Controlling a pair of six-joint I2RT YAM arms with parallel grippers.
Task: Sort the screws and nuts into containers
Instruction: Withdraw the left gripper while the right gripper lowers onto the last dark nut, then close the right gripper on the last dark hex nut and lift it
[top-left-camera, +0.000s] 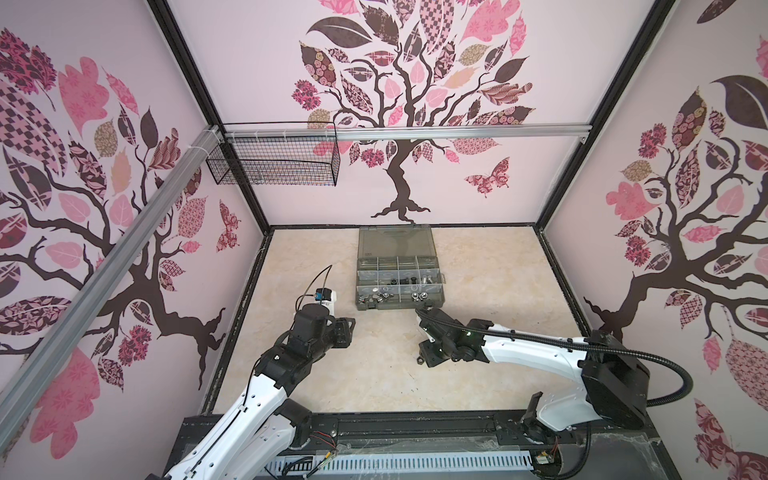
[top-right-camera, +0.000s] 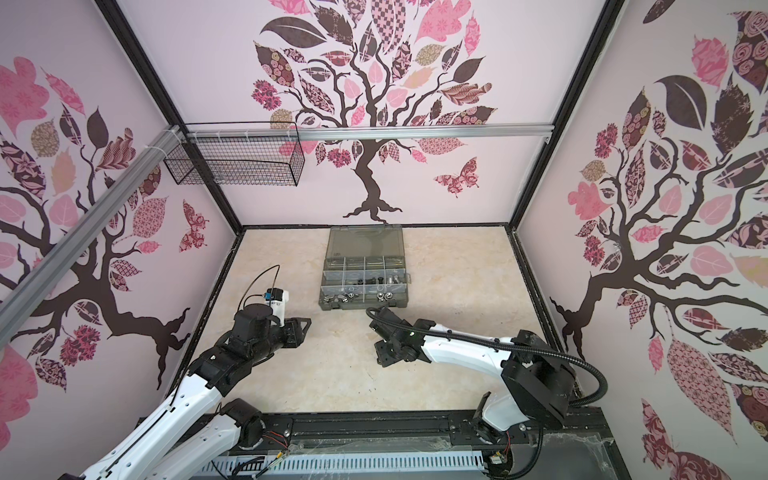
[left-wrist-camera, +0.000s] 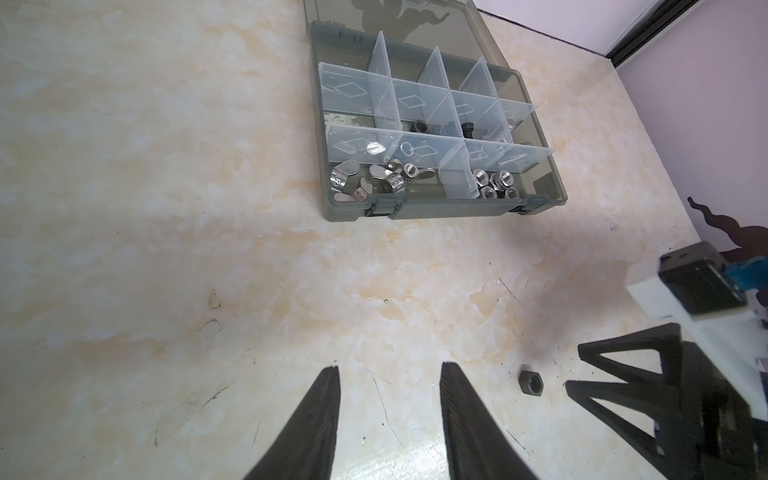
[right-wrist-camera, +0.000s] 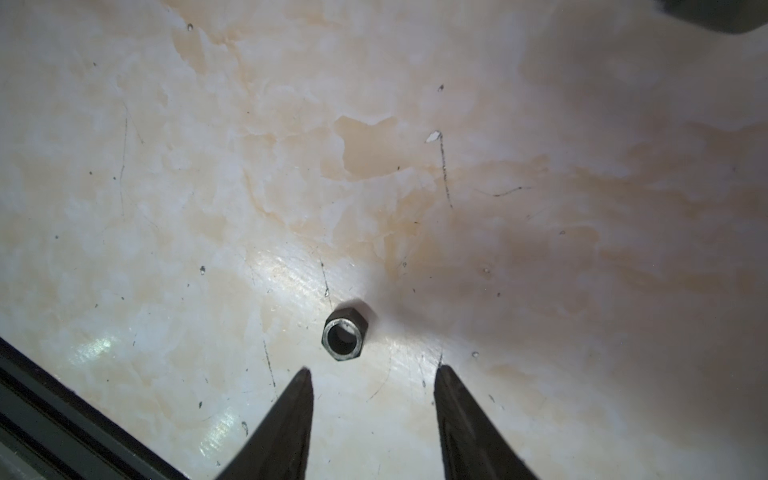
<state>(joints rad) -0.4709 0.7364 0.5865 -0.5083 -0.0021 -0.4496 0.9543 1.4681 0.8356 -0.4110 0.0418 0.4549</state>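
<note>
The smoky-grey organiser case (top-left-camera: 399, 306) (top-right-camera: 363, 305) lies open at the back middle of the table, and its compartments are the containers. In the left wrist view its front wall (left-wrist-camera: 449, 208) faces me. Silver wing nuts (left-wrist-camera: 365, 183) and silver hex nuts (left-wrist-camera: 496, 185) fill two front compartments. Behind them sit a black nut (left-wrist-camera: 417, 126), a black screw (left-wrist-camera: 467, 129) and a silver screw (left-wrist-camera: 498, 135). One loose black nut (right-wrist-camera: 345, 336) (left-wrist-camera: 530, 382) lies on the table just beyond my open right gripper (right-wrist-camera: 374, 374) (top-left-camera: 424, 358). My left gripper (left-wrist-camera: 390, 370) (top-left-camera: 347, 332) is open and empty, left of that nut.
A black wire mesh basket (top-left-camera: 274, 162) hangs on the rail at the back left. Black frame edges border the marble-patterned table (top-left-camera: 374, 374). The two grippers hover close together in front of the case.
</note>
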